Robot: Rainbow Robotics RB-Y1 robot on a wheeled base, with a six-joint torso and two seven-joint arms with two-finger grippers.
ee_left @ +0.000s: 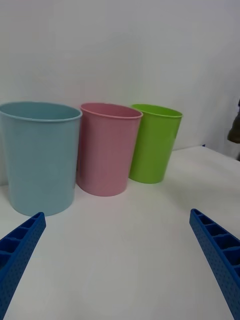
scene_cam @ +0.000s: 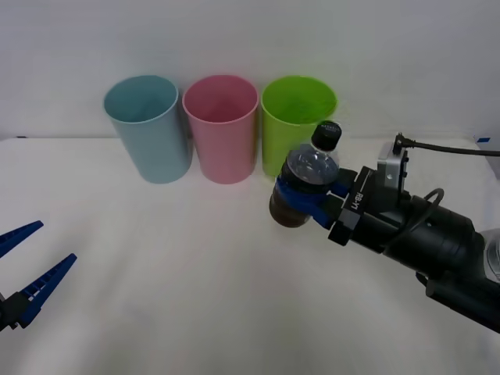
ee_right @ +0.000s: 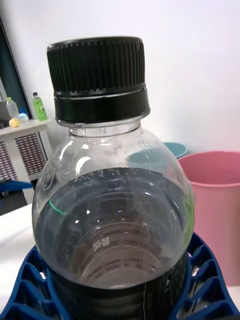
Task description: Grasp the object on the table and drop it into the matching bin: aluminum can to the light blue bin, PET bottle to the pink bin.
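Plain white tabletop [scene_cam: 195, 297], blank wall behind. 3 tall plastic bins: pale blue [scene_cam: 148, 129], pink [scene_cam: 222, 129], lime green [scene_cam: 295, 117]. 1 small clear black-capped bottle [scene_cam: 308, 181] clamped in right gripper [scene_cam: 306, 195]. Left gripper [scene_cam: 31, 262] fingers wide.

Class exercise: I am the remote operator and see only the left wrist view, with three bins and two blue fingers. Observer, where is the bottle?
Observer: The right gripper holds the PET bottle off the table, in front of the lime green bin.
Operator: Is it upright?
Observer: Roughly upright, tilted slightly, with its black cap on top.
Operator: Is it over the pink bin yet?
Observer: No. The pink bin stands to the bottle's left, between the light blue bin and the green one.
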